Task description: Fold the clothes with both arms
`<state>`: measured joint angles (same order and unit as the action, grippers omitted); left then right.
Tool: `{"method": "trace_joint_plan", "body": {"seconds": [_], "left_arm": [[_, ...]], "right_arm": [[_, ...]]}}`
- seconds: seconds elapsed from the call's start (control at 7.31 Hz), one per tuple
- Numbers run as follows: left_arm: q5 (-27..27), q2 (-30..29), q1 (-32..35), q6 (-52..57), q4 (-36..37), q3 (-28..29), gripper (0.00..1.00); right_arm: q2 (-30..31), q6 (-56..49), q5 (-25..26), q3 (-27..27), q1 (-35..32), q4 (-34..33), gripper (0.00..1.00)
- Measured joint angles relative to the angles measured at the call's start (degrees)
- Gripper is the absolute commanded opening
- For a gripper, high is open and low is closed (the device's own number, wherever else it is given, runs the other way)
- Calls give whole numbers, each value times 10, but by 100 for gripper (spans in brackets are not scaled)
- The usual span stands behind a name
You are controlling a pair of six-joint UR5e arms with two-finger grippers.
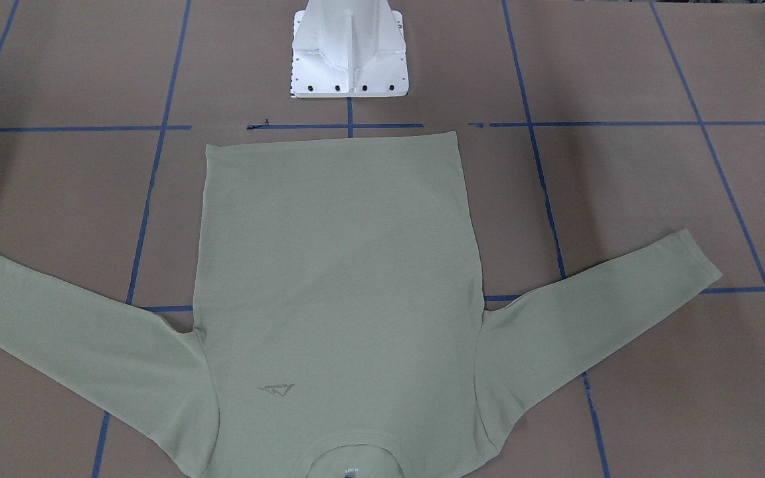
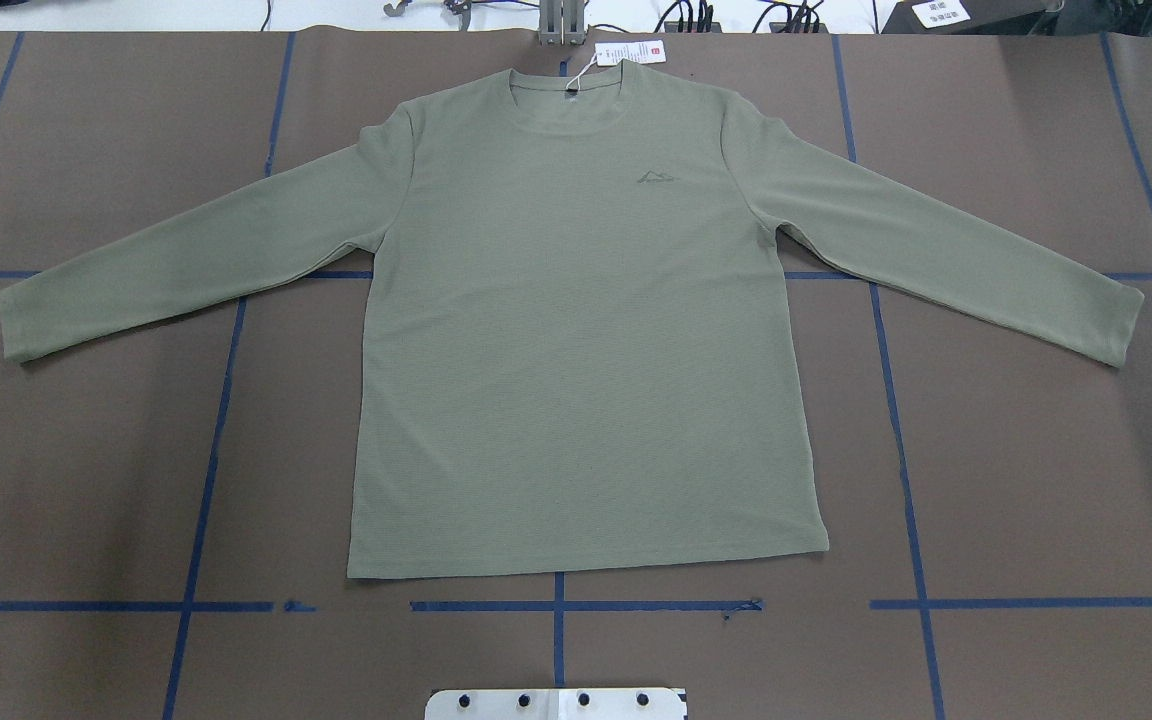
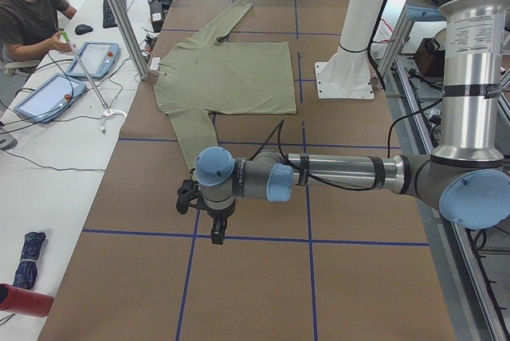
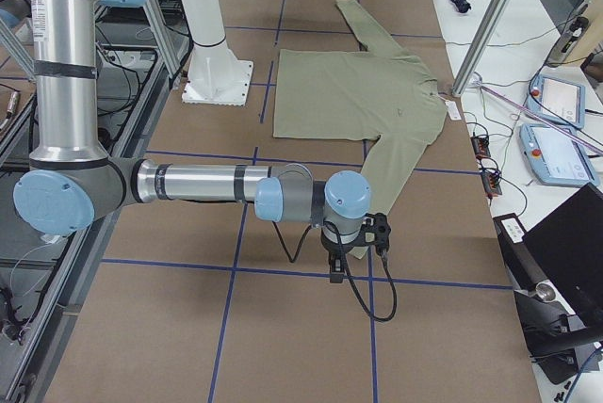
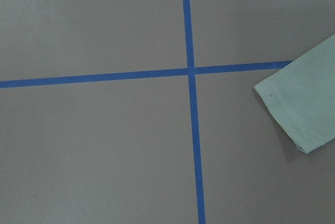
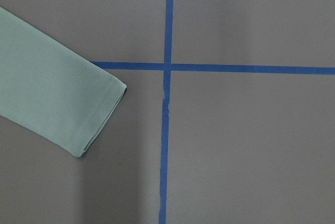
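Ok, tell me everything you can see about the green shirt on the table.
The shirt is a pale sage-green, long-sleeved, fine knit. It lies flat, front up, unfolded on the brown table, hem toward the robot, crew neck away. Both sleeves splay outward, cuffs angled hemward. A small tonal logo sits on the chest; a white hang tag with a red mark lies beyond the collar. Nothing rests on it.

Brown surface (image 2: pixel 1036 450), blue tape grid (image 2: pixel 204 480). White bolted pedestal (image 1: pixel 349 56), top centre of front-facing view. Exterior left view: seated person (image 3: pixel 28 6) upper left; two pendant tablets (image 3: pixel 49 96) below; red cylinder (image 3: pixel 24 299), dark blue bundle (image 3: pixel 30 247) lower left.
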<state>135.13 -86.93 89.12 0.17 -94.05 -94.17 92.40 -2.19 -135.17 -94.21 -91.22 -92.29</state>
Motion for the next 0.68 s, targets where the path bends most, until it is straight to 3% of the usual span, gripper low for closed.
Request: {"method": "trace_joint_plan", "body": {"seconds": [0.68], "left_arm": [[-1, -29, -2, -3, -17, -5, 100]], "right_arm": [[-16, 10, 5, 4, 19, 33, 100]]}}
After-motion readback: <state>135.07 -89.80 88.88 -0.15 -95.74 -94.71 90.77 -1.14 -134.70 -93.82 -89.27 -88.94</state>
